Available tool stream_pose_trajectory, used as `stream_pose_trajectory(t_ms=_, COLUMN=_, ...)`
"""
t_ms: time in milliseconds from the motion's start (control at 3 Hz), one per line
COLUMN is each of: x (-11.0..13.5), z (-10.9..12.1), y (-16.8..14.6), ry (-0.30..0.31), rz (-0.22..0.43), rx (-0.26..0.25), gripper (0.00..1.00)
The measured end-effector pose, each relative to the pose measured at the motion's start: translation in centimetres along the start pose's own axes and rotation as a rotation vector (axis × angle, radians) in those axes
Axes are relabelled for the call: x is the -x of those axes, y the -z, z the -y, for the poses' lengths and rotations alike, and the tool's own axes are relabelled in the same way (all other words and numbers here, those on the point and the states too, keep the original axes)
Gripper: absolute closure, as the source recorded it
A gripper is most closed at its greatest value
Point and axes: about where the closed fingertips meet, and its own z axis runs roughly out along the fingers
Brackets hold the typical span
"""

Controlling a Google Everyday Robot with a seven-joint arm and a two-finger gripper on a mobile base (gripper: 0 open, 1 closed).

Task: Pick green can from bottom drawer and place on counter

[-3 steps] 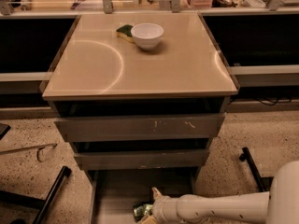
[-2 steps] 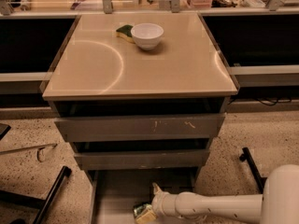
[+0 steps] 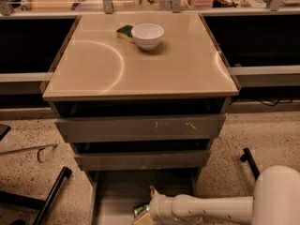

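Green can (image 3: 139, 210) lay in the bottom drawer (image 3: 112, 196), on the drawer floor toward the front. It sat right at the lower edge of the view, so only a small shiny dark-green bit w/ a silvery glint showed. The gripper (image 3: 146, 209) was down inside the same drawer, at the end of the white arm (image 3: 206, 207), which reached in from the lower right, approx. horizontal.

The relation that mattered: the can lay just left of the gripper's tip, i.e. straight ahead along the arm's reach. It was touching the tip or v. nearly so; we couldn't separate the two. The gripper was open, not clamped on the can. The can's long axis: upright or on its side, not readable from what showed.

One arm only, so no choice of hand. We judged the pick not yet proven. The next move needed a firm hold first, then a pull out toward the front before rising, since the two upper drawers (image 3: 140, 128) overhung the back of the open one. The counter (image 3: 178, 78) stood well above and behind the can. The white bowl (image 3: 147, 35) and sponge (image 3: 124, 32) sat near its far edge, just beside each other, so the near part looked the likelier drop spot.
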Motion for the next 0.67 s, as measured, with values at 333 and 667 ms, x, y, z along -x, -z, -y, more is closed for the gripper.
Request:
stream_pose_trajectory(t_ms=333, x=-2.0, z=-0.2, y=-2.3, ry=-0.015, rz=0.003, rx=-0.02, gripper=0.0)
stream_pose_trajectory(t_ms=667, x=-3.4, z=-0.2, y=-4.0, ry=-0.03, rz=0.016, rx=-0.032, gripper=0.0)
